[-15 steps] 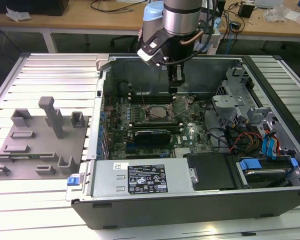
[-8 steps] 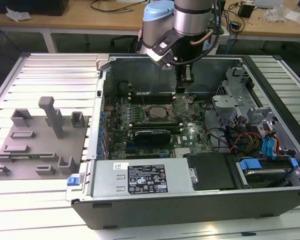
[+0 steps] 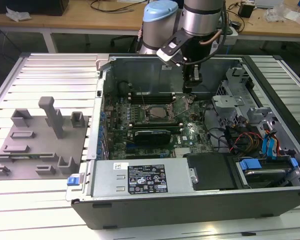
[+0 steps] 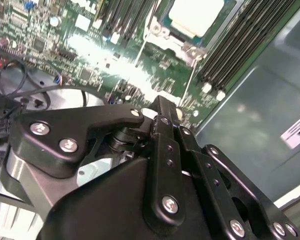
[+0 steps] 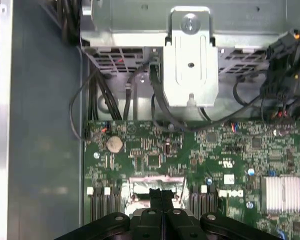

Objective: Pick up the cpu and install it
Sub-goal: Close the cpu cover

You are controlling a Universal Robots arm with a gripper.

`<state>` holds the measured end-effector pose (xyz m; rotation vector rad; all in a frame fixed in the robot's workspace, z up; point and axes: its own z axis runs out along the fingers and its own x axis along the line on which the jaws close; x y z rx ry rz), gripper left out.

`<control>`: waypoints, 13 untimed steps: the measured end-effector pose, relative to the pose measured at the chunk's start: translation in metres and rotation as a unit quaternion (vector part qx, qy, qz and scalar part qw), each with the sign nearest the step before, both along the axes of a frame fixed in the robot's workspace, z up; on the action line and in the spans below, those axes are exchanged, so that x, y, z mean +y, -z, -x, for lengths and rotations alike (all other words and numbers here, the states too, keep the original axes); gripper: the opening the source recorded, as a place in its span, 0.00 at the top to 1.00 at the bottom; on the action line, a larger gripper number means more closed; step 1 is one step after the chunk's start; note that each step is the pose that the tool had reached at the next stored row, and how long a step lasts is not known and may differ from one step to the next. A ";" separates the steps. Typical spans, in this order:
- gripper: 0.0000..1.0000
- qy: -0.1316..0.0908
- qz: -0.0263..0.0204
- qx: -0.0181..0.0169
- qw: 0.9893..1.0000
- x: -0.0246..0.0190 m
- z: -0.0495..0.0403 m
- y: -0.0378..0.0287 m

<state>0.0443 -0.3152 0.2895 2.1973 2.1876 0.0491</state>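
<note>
The cpu (image 4: pixel 197 15) is a silver-white square lying flat inside the dark socket frame (image 3: pixel 154 114) on the green motherboard (image 5: pixel 150 155), between rows of memory slots. My gripper (image 3: pixel 189 93) hangs low inside the open computer case, toward the exterior view's right of the socket, close to a tilted shiny metal plate (image 3: pixel 182 102) at the socket's edge. In the first wrist view the black fingers (image 5: pixel 155 196) press together just above that shiny plate (image 5: pixel 140 184). The gripper (image 4: pixel 162 104) is shut, and I see nothing between its tips.
A grey plastic fixture (image 3: pixel 35 145) with blocks and posts lies on the slatted table at the exterior view's left. Inside the case are a metal drive cage (image 3: pixel 230 100), bundled cables (image 3: pixel 240 140), a silver heatsink (image 5: pixel 282 192) and the power supply (image 3: pixel 140 177) along the near wall.
</note>
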 end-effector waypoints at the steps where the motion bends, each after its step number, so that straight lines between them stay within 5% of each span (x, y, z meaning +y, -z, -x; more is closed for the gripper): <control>1: 0.89 0.000 0.000 0.000 1.000 0.0000 -0.0030 0.0000; 4: 0.89 0.000 0.000 0.000 1.000 0.0000 -0.0171 0.0004; 10: 0.89 0.000 0.000 0.000 1.000 -0.0001 -0.0192 0.0016; 13: 0.89 0.000 0.000 0.005 1.000 0.0000 -0.0210 0.0110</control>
